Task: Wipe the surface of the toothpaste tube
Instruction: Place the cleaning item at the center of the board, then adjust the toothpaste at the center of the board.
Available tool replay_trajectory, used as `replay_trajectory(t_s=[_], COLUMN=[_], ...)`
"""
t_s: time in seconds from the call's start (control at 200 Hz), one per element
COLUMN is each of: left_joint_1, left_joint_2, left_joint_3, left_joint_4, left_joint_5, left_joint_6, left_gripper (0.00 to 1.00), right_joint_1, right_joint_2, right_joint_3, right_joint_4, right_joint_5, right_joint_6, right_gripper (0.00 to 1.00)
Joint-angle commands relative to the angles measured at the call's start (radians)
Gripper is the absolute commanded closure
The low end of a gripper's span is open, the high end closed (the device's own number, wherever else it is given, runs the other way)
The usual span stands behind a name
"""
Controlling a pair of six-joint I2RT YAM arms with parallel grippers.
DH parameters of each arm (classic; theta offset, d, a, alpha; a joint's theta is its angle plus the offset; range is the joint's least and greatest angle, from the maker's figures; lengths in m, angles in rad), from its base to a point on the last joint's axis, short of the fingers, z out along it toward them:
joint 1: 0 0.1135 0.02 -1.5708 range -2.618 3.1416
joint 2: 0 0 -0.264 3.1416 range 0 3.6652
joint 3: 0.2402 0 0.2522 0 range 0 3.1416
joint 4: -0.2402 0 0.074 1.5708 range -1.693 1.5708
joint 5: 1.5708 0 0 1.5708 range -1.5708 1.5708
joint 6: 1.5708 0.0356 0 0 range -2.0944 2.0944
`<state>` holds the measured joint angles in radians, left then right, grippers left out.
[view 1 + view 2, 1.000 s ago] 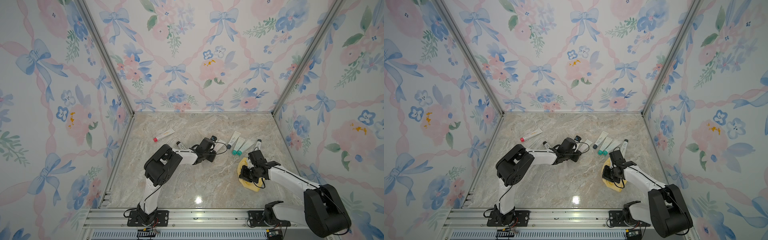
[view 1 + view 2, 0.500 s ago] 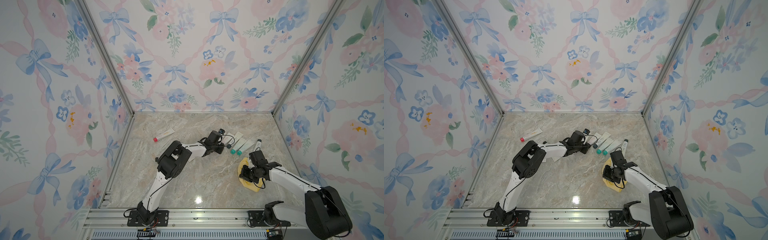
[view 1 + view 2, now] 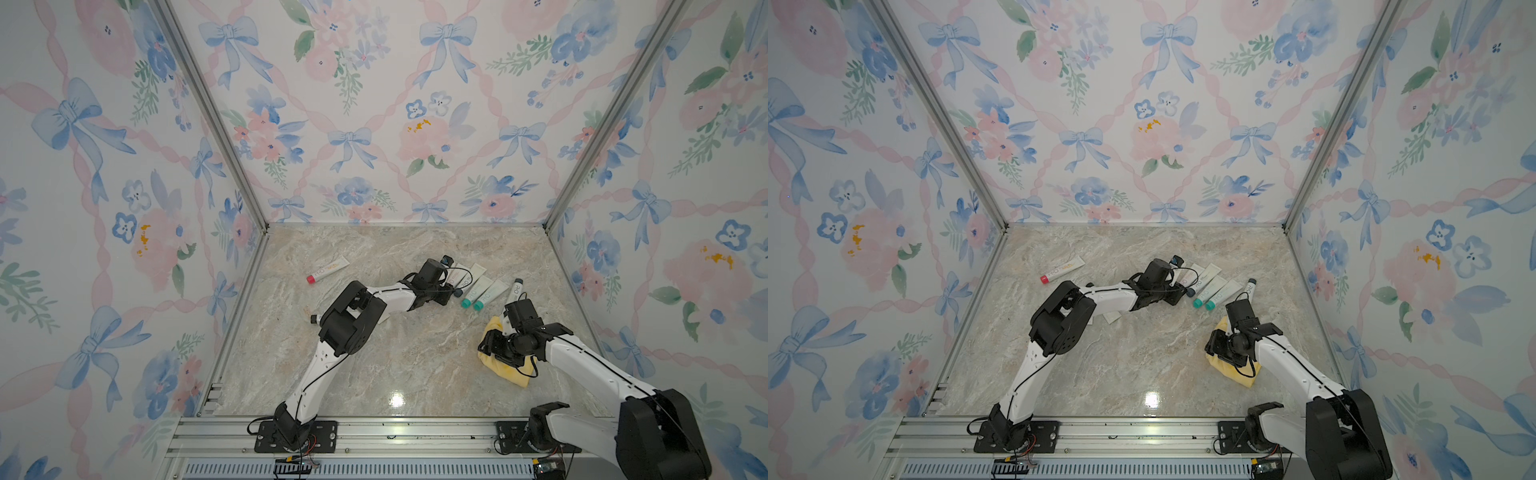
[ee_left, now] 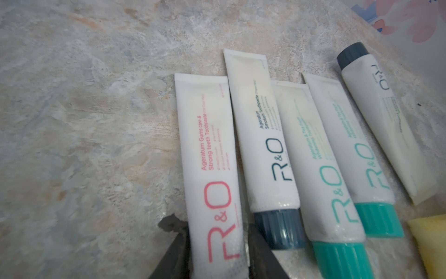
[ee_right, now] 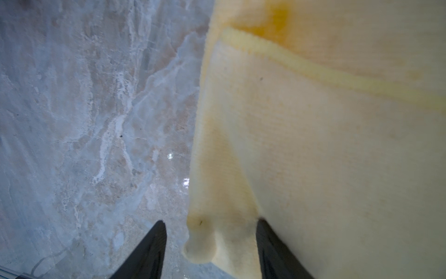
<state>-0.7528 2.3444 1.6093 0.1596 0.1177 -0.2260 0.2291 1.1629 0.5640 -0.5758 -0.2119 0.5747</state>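
The toothpaste tube (image 4: 207,145), white with pink lettering, lies flat at the end of a row of tubes. Its cap end sits between the fingers of my left gripper (image 4: 213,223). The jaws stand slightly apart, close along both of its sides. In both top views the left gripper (image 3: 451,289) (image 3: 1177,291) covers most of this tube. My right gripper (image 5: 211,222) is open over the edge of the yellow cloth (image 5: 313,145). A fold of cloth lies between the fingers, and one finger is off the cloth. In a top view the cloth (image 3: 507,372) lies on the table at the right.
Beside it lie a dark-capped tube (image 4: 263,135), two teal-capped tubes (image 4: 321,169) and a reversed dark-capped tube (image 4: 376,116). A red-capped tube (image 3: 328,270) lies at the back left. Another tube's dark cap (image 3: 316,319) shows beside the left arm. The right wall is close to the cloth.
My left arm carried the pink-lettered tube right and back to the row of tubes, and its jaws have loosened. The right jaws opened off the cloth; that arm hardly moved.
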Motion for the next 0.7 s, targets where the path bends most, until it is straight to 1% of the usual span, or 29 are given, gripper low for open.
replay_trajectory(t_s=[0.0, 0.125, 0.145, 0.19, 0.2, 0.335, 0.425, 0.515, 0.605, 0.695], left_joint_1=[-0.002, 0.004, 0.006, 0.011, 0.013, 0.039, 0.069, 0.112, 0.163, 0.188], left_joint_2=[-0.044, -0.131, -0.147, -0.183, -0.191, -0.308, -0.409, -0.505, -0.588, -0.664], left_joint_3=[-0.019, -0.083, -0.094, -0.116, -0.120, -0.205, -0.303, -0.415, -0.535, -0.642], left_joint_4=[-0.013, -0.012, -0.012, -0.014, -0.014, -0.016, -0.019, -0.037, -0.051, -0.057], left_joint_5=[-0.002, -0.043, -0.051, -0.062, -0.065, -0.118, -0.195, -0.237, -0.241, -0.244], left_joint_6=[-0.001, -0.007, -0.008, -0.013, -0.014, -0.056, -0.115, -0.170, -0.208, -0.224], left_gripper=[0.49, 0.26, 0.18, 0.04, 0.03, 0.02, 0.02, 0.02, 0.02, 0.02], right_joint_1=[0.001, 0.007, 0.007, 0.010, 0.011, 0.018, 0.019, 0.019, 0.020, 0.021], right_joint_2=[-0.008, -0.011, -0.010, -0.009, -0.009, -0.011, -0.016, -0.020, -0.014, -0.008], right_joint_3=[0.023, 0.023, 0.022, 0.021, 0.021, 0.020, 0.019, 0.018, 0.018, 0.019], right_joint_4=[-0.041, -0.039, -0.037, -0.033, -0.033, -0.030, -0.031, -0.029, -0.026, -0.021], right_joint_5=[0.003, 0.004, 0.003, 0.000, 0.000, 0.000, 0.002, 0.000, -0.002, -0.003], right_joint_6=[-0.014, -0.020, -0.020, -0.022, -0.020, -0.023, -0.024, -0.025, -0.026, -0.028], right_gripper=[0.37, 0.35, 0.35, 0.35, 0.35, 0.34, 0.34, 0.34, 0.34, 0.34])
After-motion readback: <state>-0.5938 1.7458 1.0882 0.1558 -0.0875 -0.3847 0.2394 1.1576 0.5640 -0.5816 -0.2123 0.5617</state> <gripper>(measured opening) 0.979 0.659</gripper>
